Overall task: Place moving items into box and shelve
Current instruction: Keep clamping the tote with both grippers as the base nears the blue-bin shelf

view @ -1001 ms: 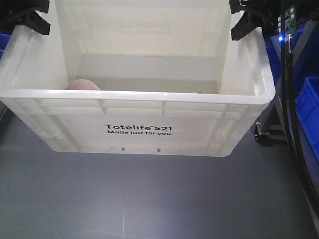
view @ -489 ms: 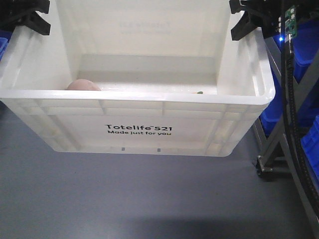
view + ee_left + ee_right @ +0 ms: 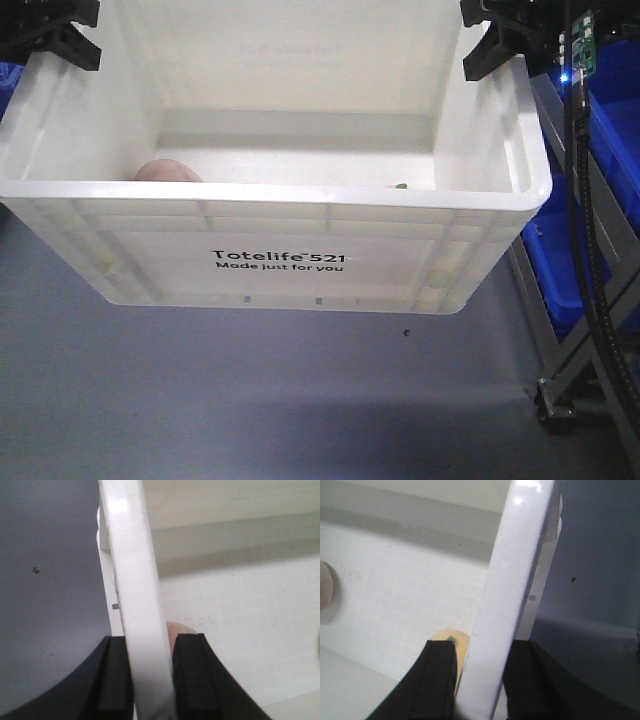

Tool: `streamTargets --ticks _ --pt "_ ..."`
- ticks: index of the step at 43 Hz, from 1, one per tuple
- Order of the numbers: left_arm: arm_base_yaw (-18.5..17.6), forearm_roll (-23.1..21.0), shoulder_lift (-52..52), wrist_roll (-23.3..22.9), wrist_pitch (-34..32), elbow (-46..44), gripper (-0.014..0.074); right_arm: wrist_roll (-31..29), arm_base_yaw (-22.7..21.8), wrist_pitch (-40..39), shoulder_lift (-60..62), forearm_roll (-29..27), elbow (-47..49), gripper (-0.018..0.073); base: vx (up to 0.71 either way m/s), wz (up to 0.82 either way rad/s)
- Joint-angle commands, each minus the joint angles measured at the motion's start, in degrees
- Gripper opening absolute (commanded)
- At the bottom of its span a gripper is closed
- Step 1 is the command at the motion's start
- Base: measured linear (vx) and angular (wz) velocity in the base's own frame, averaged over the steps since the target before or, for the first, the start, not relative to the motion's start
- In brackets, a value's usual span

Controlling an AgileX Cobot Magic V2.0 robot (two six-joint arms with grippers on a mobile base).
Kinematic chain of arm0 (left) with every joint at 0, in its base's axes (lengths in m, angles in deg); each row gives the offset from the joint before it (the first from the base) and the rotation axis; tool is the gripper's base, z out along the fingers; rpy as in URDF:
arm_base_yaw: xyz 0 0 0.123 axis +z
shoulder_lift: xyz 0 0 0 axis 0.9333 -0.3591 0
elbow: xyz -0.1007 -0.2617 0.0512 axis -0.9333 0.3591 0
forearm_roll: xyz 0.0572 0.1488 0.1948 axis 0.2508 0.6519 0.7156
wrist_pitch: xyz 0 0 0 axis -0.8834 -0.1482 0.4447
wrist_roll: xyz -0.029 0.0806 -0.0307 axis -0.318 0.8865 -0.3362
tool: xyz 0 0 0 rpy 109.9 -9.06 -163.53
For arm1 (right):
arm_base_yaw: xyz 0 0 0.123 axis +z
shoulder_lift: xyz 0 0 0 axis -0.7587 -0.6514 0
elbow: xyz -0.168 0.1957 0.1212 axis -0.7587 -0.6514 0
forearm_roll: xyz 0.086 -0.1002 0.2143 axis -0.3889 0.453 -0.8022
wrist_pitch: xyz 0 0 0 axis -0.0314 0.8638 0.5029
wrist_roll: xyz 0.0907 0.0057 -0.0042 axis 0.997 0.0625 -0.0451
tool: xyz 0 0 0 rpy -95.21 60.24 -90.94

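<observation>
The box (image 3: 280,262) hangs long-ways between the arms: the left pincer (image 3: 150,677) pinches its left rim, the right pincer (image 3: 480,680) its right rim, with the blue bins (image 3: 612,120) nearer the right arm

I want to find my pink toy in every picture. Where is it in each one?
Front view: the pink toy peeks over the near rim of the box, at the left.
Left wrist: pink toy, a sliver low in the middle, right of the rim.
Right wrist: pink toy, cut off at the left edge.
Shared landmark: the box's thick white rim.
</observation>
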Motion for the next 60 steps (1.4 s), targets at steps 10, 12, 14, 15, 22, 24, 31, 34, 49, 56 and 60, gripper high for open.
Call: streamTargets --ticks 10,12,14,15,22,24,31,34,49,56,60 --pt "-0.77 -7.1 3.34 0.55 -5.62 -2.61 -0.0006 -1.55 0.57 -5.56 3.52 -7.76 2.25 -0.0004 0.52 0.02" --pt "-0.77 -7.1 3.34 0.55 -5.62 -2.61 -0.0006 -1.55 0.57 -5.56 3.52 -7.76 2.25 -0.0004 0.52 0.02" --pt "-0.77 -7.1 3.34 0.55 -5.62 -2.61 -0.0006 -1.55 0.57 -5.56 3.52 -7.76 2.25 -0.0004 0.51 0.02" --pt "-0.77 -7.1 3.34 0.55 -5.62 -2.61 -0.0006 -1.55 0.57 -5.56 3.52 -7.76 2.25 -0.0004 0.51 0.02" --pt "-0.77 -7.1 3.34 0.55 -5.62 -2.61 -0.0006 -1.55 0.57 -5.56 3.52 -7.76 2.25 -0.0004 0.51 0.02" --pt "-0.77 -7.1 3.34 0.55 -5.62 -2.61 -0.0006 -1.55 0.57 -5.56 3.52 -7.76 2.25 -0.0004 0.51 0.03" --pt "-0.77 -7.1 3.34 0.55 -5.62 -2.61 -0.0006 -1.55 0.57 -5.56 3.52 -7.76 2.25 -0.0004 0.51 0.02" --pt "-0.77 -7.1 3.34 0.55 -5.62 -2.61 -0.0006 -1.55 0.57 -5.56 3.52 -7.76 2.25 -0.0004 0.5 0.02" --pt "-0.77 -7.1 3.34 0.55 -5.62 -2.61 -0.0006 -1.55 0.57 -5.56 3.52 -7.76 2.25 -0.0004 0.47 0.15" --pt "-0.77 -7.1 3.34 0.55 -5.62 -2.61 -0.0006 -1.55 0.57 -5.56 3.52 -7.76 2.25 -0.0004 0.46 0.2" --pt "-0.77 -7.1 3.34 0.55 -5.62 -2.61 -0.0006 -1.55 0.57 -5.56 3.52 -7.76 2.25 -0.0004 0.45 0.22"
